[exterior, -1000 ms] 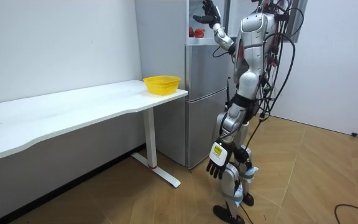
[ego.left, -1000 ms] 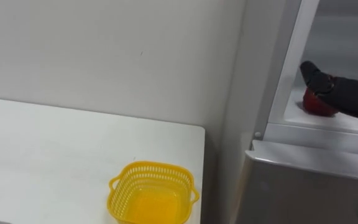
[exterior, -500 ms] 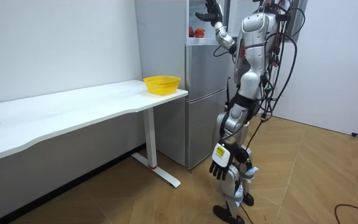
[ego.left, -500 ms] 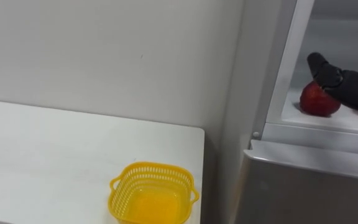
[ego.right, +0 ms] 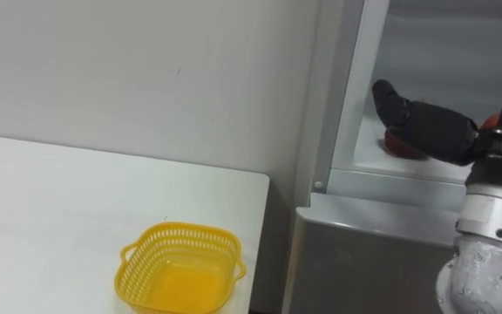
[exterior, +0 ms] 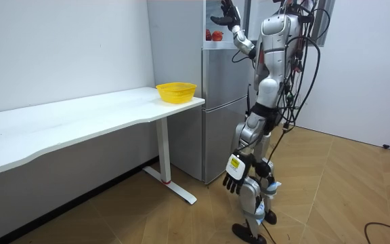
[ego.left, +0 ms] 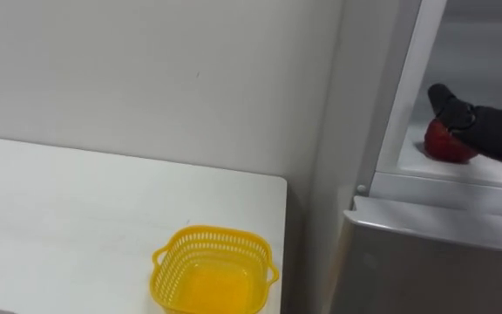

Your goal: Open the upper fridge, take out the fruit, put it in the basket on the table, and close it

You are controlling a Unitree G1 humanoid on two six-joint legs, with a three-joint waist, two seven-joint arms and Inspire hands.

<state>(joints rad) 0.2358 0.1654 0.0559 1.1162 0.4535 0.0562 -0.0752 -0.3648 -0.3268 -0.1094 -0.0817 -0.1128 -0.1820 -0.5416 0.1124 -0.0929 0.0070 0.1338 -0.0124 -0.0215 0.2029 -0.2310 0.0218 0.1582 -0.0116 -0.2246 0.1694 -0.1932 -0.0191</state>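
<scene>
Room view: the robot stands right in front of the fridge [exterior: 222, 102], with the table [exterior: 80, 115] on the room view's left of it. One arm is up high and the other hangs down.
Fridge: tall and grey, beside the end of the table. The top part is open and the bottom door is closed.
Table: long and white, against the wall. The yellow basket [ego.left: 213, 233] sits on the end nearest the fridge.
Top part of the fridge: it has a white shelf [ego.left: 430, 166] inside. The red apple [ego.left: 445, 148] lies on this shelf, near the front edge.
Yellow basket: it is made of plastic with little holes. Its yellow bottom shows all over. It is well apart from the apple.
Right hand [ego.left: 478, 124]: it reaches into the top part of the fridge from the right. It is just over the apple and hides the apple's top and right side. The fingers look stretched out, not wrapped round the apple. I cannot tell if the hand touches the apple.
Left hand [exterior: 233, 179]: it hangs low beside the robot's leg, with loose fingers and nothing in it.
Apple: it peeks out below and to the left of the right hand.
</scene>
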